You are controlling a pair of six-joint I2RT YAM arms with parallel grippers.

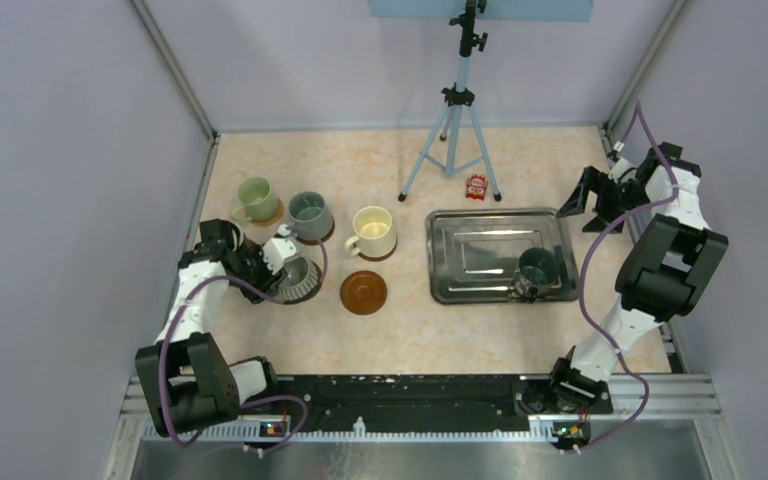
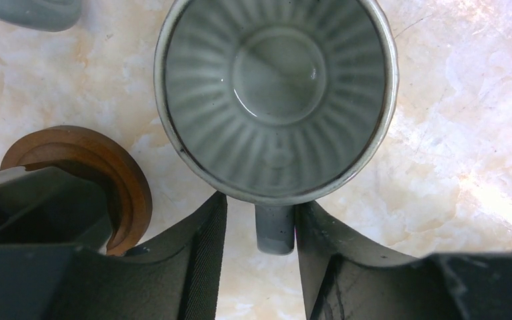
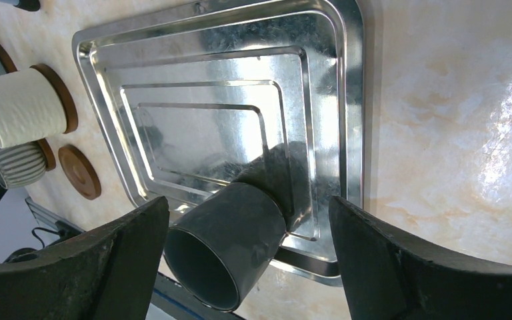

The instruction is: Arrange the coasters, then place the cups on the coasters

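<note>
Both tools are seen apart: the left tool (image 2: 261,203) is set around the handle of the ribbed cup (image 2: 277,93), the right tool (image 3: 248,202) is spread wide by the tray (image 3: 347,100).

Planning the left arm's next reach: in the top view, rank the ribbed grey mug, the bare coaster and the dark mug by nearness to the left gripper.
1. ribbed grey mug, right at the left gripper.
2. bare coaster, to its right.
3. dark mug, on the tray.
</note>
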